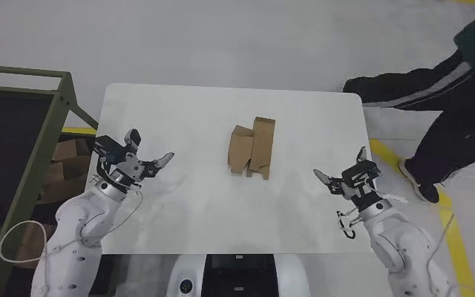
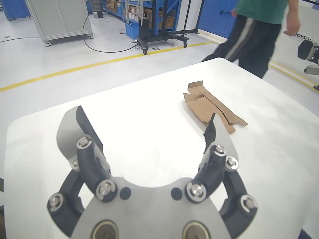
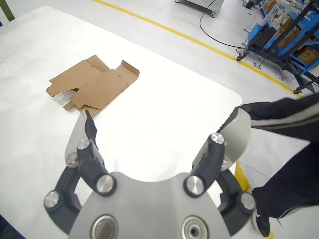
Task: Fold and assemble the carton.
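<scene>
While the flattened brown carton [image 1: 251, 148] lies at the middle of the white surface [image 1: 223, 215], the left pincer [image 1: 151, 146] and right pincer [image 1: 340, 163] hang wide open, empty, well apart from it.

One carton [image 1: 251, 147], one table [image 1: 223, 215] — left end effector [image 1: 151, 145], right end effector [image 1: 340, 163]: two.

Carton [image 2: 209, 103] near corner hidden behind left pincer [image 2: 146, 111] fingertip [image 2: 219, 135] (left wrist view).

Brown carton [image 1: 251, 147], white table [image 1: 185, 215]
</scene>
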### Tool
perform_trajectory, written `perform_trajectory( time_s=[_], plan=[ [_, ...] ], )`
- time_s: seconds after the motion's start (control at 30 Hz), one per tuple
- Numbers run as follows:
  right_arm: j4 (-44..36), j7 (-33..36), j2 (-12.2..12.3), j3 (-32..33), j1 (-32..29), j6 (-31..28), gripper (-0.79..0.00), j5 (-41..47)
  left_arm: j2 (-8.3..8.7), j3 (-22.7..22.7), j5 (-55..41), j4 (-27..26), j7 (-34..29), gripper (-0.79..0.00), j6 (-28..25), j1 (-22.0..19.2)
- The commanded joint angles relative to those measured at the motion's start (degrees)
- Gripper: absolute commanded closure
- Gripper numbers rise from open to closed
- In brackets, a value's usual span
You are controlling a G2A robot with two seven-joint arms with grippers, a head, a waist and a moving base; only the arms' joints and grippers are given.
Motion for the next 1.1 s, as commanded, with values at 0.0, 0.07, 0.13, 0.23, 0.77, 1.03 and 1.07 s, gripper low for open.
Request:
perform_trajectory(
  time_s=[0.0,0.07,0.13,0.23,0.77,1.03,1.07],
  plan=[
    [0.0,0.0,0.0,0.0,0.0,0.0,-0.785,0.0,0.0,0.0,0.0,0.0,0.0,-0.785,0.0,0.0],
    [0.0,0.0,0.0,0.0,0.0,0.0,-0.785,0.0,0.0,0.0,0.0,0.0,0.0,-0.785,0.0,0.0],
    [-0.2,-0.4,0.1,-0.1,0.2,-0.7,-0.785,-1.2,0.01,0.5,-0.3,-0.3,-0.3,-0.785,-0.8,0.0],
    [0.8,-3.9,0.1,-0.4,0.0,-2.6,-0.785,-1.7,0.17,2.1,-2.8,-0.3,-3.7,-0.785,-4.1,-1.5],
    [6.5,-7.0,2.1,-0.2,6.8,-35.7,-0.785,8.4,2.54,8.7,-41.7,5.3,-46.2,-0.785,-9.8,-14.6],
    [6.5,-7.0,2.1,-0.2,6.8,-35.7,-0.785,8.4,2.54,8.7,-41.7,5.3,-46.2,-0.785,-9.8,-14.6],
    [6.5,-7.0,2.1,-0.2,6.8,-35.7,-0.785,8.4,2.54,8.7,-41.7,5.3,-46.2,-0.785,-9.8,-14.6]
  ],
)
